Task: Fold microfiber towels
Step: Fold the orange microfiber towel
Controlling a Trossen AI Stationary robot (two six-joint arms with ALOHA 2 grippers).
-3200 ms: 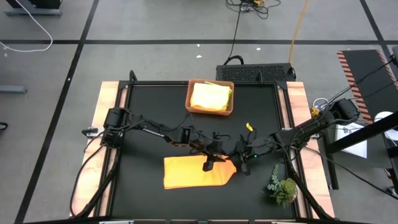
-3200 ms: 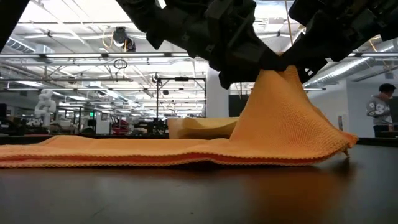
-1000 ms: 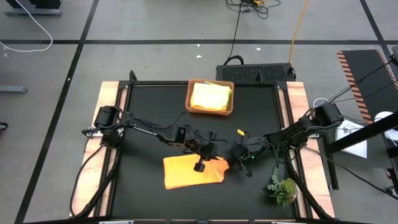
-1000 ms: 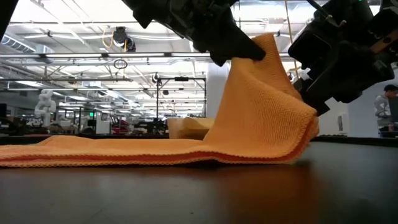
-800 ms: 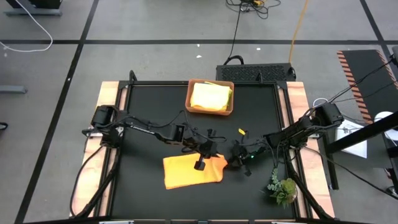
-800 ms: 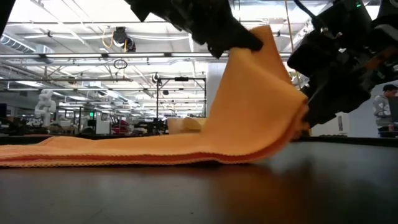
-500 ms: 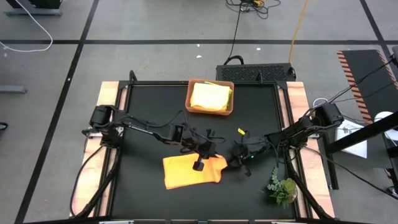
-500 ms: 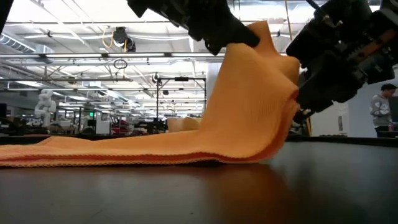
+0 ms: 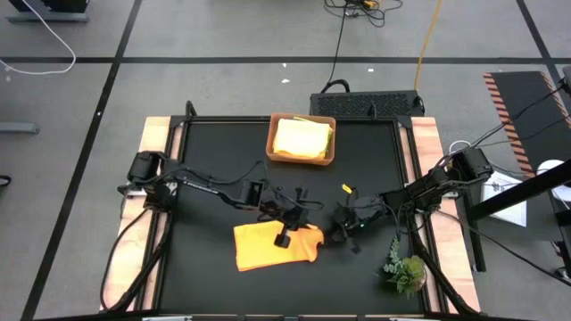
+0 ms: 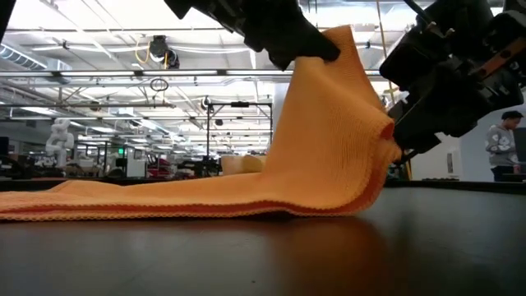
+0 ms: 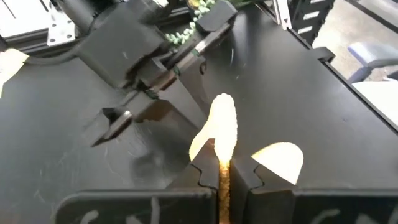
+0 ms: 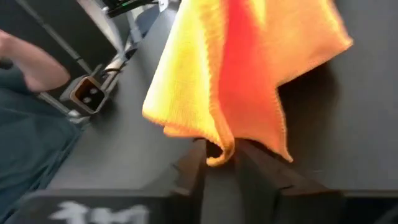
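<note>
An orange microfiber towel [image 9: 268, 247] lies on the black table, near the front and middle. Its left part [image 10: 123, 200] rests flat and its right end [image 10: 337, 123] stands raised and curled over. My left gripper [image 9: 287, 234] is above that end, shut on the towel. My right gripper [image 9: 337, 230] sits just right of the towel, low, its fingers apart on either side of the raised end's hem [image 12: 219, 157]. Folded yellow towels [image 9: 302, 139] lie in the brown tray [image 9: 273, 152] at the back. My left gripper pinches the top edge of the towel's raised right end [image 11: 222, 149] between its two fingers, coming from above. That end hangs below the fingers [image 10: 316, 49] in a double layer, while the rest lies on the table. My right gripper has the hem between its fingers [image 12: 193, 171]; whether they touch it, I cannot tell.
A small green plant sprig [image 9: 406, 269] lies at the front right by the table's edge. A small yellow piece [image 9: 344, 189] is on my right gripper. Bare black table stretches to the left of and behind the towel.
My left gripper has carried the towel's raised end a little toward the table's left edge, so the fold at the right has drawn in and risen. The flat left part has stayed put. My right gripper has stayed close against the raised end's right edge.
</note>
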